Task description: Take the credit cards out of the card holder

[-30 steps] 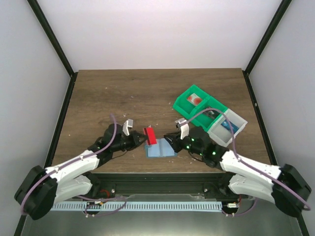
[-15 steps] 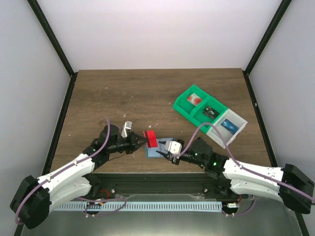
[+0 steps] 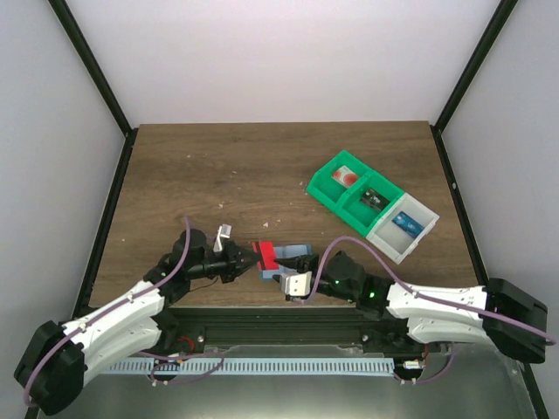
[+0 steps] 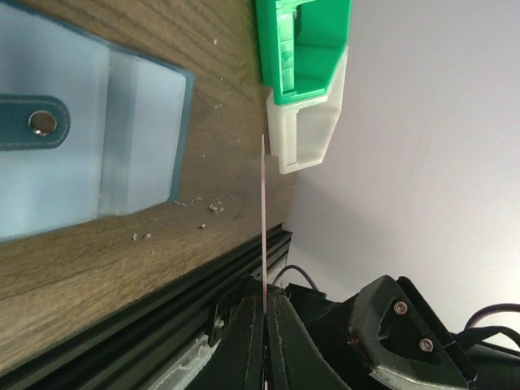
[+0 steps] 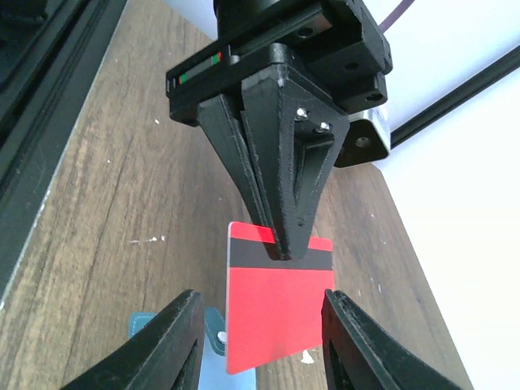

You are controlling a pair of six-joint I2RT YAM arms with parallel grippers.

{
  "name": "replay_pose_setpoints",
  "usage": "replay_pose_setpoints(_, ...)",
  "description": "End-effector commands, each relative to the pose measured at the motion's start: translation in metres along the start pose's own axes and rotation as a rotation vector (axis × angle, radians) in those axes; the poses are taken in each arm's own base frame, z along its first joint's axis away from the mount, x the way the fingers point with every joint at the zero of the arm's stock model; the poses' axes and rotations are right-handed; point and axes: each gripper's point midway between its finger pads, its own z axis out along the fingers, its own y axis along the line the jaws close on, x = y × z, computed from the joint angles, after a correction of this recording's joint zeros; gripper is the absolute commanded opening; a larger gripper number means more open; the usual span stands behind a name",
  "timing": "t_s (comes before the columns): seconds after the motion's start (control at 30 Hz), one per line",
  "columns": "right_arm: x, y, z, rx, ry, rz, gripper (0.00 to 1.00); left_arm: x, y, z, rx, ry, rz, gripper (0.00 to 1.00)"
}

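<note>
Low and left of centre in the top view, the left gripper (image 3: 247,259) is clamped on one long edge of a credit card (image 3: 265,255). It holds the card off the card holder (image 3: 297,252) just to the right, probably as a hand-over. The right gripper (image 3: 295,283), at lower centre, has its jaws apart either side of the card (contact unclear). Green-and-white bins (image 3: 371,206) sit upper right. Only the card's red, striped side shows. The holder is half covered, so whether cards remain inside cannot be told.
</note>
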Motion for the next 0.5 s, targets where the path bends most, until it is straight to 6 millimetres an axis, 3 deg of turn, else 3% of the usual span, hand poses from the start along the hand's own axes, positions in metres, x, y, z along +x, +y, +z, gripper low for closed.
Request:
replay_pose_setpoints(0.0, -0.009, -0.014, 0.003, 0.067, -0.005, -0.094, 0.42, 0.006, -0.002, -0.001, 0.041, 0.035, -0.062, 0.0)
replay_pose_setpoints(0.47, 0.002, 0.008, 0.008, -0.015, 0.04, -0.119, 0.43, 0.006, 0.005, -0.001, 0.061, 0.027, -0.124, 0.0)
